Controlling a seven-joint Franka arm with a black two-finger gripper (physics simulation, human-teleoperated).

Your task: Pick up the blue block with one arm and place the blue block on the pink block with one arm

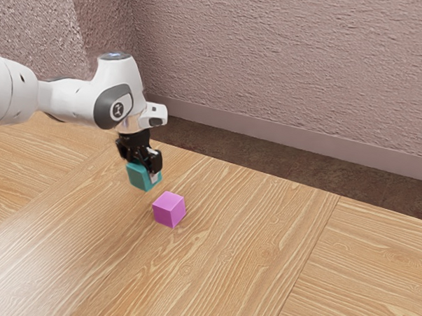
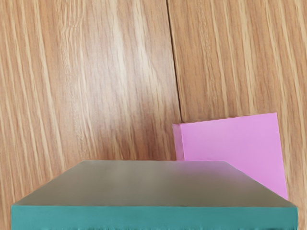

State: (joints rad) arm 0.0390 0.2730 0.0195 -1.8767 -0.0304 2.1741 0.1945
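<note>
Teal block (image 2: 153, 203) hangs clamped in the gripper (image 1: 145, 167), clear of the counter (image 1: 262, 272). Pink block (image 1: 169, 209) sits mid-counter, below and just toward the exterior view's right; I judge a short shift that way precedes lowering.

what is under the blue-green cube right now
Wooden tabletop, across an air gap; the pink cube sits beside, not beneath. The blue-green cube hides the spot directly below.
</note>
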